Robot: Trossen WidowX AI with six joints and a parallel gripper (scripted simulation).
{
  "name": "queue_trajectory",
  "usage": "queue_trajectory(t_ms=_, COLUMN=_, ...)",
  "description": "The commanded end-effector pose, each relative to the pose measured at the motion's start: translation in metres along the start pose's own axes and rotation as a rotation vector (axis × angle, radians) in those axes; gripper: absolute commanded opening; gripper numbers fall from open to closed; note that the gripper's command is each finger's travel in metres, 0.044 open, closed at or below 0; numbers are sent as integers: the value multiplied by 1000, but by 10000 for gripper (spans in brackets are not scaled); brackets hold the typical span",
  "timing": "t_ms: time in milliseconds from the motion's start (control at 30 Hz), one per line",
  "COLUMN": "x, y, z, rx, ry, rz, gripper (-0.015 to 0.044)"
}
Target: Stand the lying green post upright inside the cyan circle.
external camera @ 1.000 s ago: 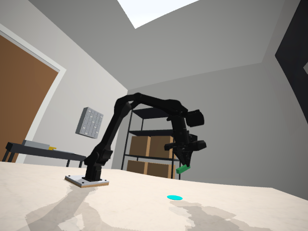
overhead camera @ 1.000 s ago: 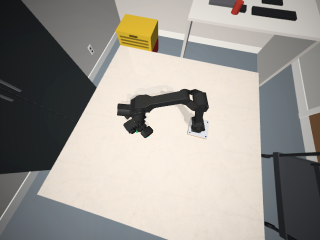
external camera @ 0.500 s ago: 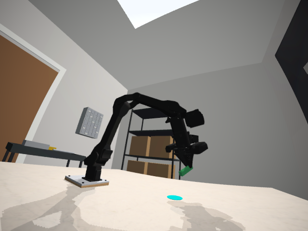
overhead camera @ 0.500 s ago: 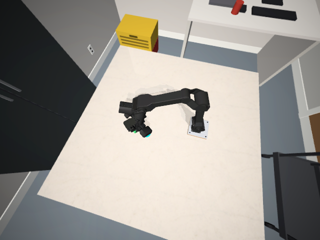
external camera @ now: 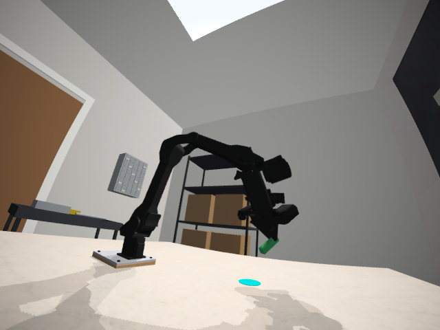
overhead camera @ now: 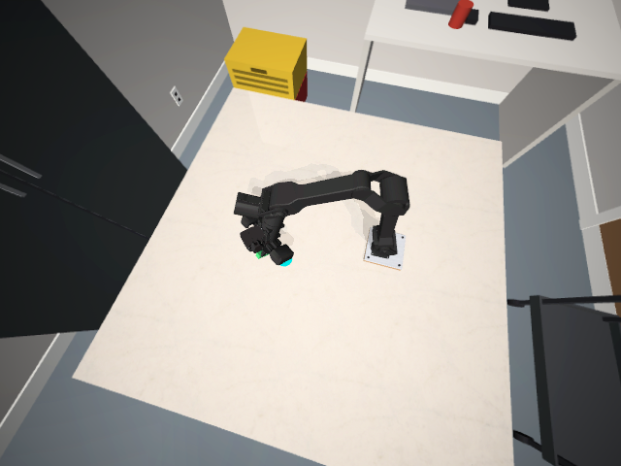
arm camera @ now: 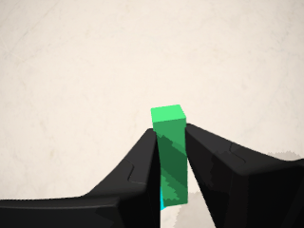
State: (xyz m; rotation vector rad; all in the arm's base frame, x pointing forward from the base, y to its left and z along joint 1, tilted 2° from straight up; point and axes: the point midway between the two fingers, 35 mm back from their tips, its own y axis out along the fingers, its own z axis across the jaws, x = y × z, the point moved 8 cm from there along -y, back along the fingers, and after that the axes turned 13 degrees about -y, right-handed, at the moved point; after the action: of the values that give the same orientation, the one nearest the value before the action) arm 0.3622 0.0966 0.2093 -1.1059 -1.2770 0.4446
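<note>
The green post is held in the air above the table, tilted, with its lower end toward the arm's base side in the exterior view. My gripper is shut on the post, one finger on each side of it in the wrist view. The cyan circle lies flat on the table below the post. It is partly hidden by the gripper in the top view, and only a sliver shows beside the post in the wrist view.
The arm's base plate stands on the pale table. The arm reaches out from it in a high arch. A yellow cabinet, a white desk and a dark shelf stand beyond the table's edges.
</note>
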Motion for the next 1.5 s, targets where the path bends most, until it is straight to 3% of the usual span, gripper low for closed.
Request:
queue_trajectory(t_ms=0, x=-3, y=1, z=-1, rx=0, ry=14, rz=-31, gripper=22)
queue_trajectory(t_ms=1467, x=-29, y=3, z=-8, rx=-45, ry=39, rz=-327, gripper=22)
